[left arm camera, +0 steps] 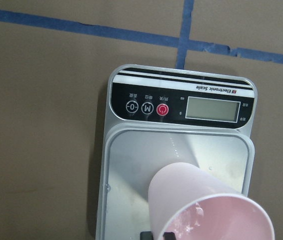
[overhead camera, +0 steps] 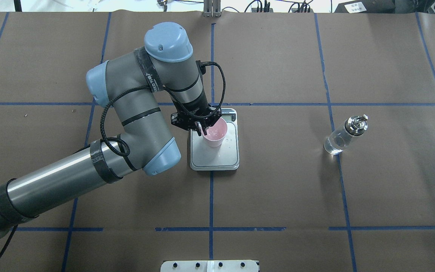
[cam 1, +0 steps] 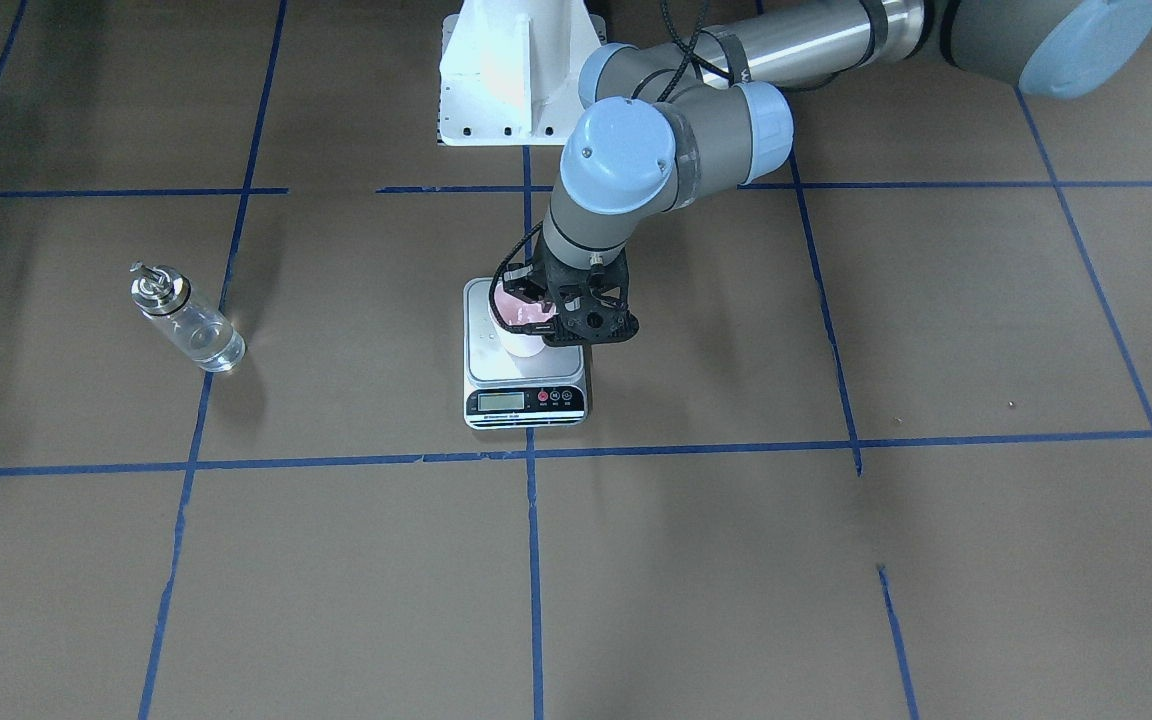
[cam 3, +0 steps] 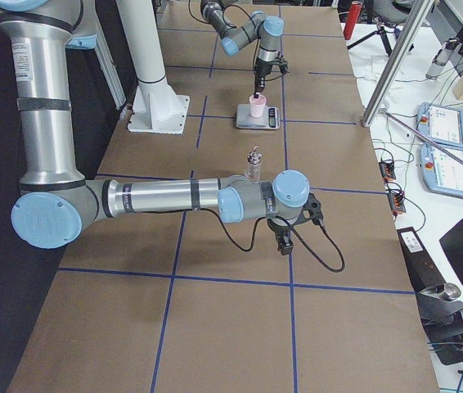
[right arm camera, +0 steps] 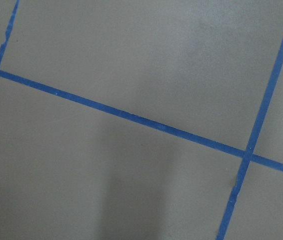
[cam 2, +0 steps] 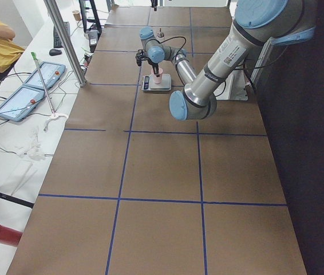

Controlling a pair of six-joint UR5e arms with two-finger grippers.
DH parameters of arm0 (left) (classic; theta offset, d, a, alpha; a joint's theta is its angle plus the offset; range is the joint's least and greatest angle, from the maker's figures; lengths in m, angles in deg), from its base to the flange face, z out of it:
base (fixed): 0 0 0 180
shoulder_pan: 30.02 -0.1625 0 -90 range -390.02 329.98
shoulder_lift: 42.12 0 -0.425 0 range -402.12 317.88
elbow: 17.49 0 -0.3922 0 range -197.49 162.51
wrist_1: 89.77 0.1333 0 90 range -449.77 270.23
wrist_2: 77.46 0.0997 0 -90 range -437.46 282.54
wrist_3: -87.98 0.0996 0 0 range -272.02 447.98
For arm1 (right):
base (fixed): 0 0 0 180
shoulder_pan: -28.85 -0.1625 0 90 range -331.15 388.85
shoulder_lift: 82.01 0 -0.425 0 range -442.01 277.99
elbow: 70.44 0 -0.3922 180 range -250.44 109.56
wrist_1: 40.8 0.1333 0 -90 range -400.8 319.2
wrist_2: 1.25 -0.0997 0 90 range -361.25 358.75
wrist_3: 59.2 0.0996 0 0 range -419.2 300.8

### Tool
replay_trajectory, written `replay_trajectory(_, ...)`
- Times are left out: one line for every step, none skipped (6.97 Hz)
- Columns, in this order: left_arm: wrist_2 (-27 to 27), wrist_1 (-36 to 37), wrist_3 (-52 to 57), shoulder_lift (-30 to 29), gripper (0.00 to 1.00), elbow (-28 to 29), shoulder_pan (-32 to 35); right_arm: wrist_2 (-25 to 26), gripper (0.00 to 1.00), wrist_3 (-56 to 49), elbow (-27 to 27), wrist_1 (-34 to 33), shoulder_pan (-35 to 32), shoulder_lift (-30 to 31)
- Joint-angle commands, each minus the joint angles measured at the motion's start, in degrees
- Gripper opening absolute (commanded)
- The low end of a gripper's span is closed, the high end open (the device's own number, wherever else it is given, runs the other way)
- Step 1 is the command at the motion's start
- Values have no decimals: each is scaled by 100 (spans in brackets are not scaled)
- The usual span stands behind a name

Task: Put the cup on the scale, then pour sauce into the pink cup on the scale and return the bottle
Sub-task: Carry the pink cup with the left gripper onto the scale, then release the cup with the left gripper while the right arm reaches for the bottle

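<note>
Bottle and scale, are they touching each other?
Apart. The overhead view shows the bottle standing well off to the side of the scale, with bare brown table between them.

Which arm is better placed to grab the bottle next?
Probably the right. The bottle stands on the robot's right side, with the right gripper nearby, while the left gripper holds the cup on the scale.

We see left gripper (overhead camera: 201, 128) pinching cup (overhead camera: 215, 135) rim on scale (overhead camera: 217, 160), arm (overhead camera: 138, 113) blocking scale's left and far side; right and near sides open. Bottle (overhead camera: 340, 138) stands well right, bare table (overhead camera: 278, 189) all round it.
</note>
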State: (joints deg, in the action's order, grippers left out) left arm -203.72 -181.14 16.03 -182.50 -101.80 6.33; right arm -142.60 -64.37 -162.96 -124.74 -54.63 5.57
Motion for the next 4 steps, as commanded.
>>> replay_trajectory(48,22,6,245,55,-626,100,2,100,218,-12,365,233,-74)
replay_trajectory(66,22,6,491,57,-1075,240,3,100,941,-12,778,313,-65)
replay_trajectory(49,22,15,720,57,-1453,346,37,100,2079,-29,1678,532,22)
replay_trajectory(48,31,15,748,57,-1570,390,64,100,3187,-38,3045,769,266)
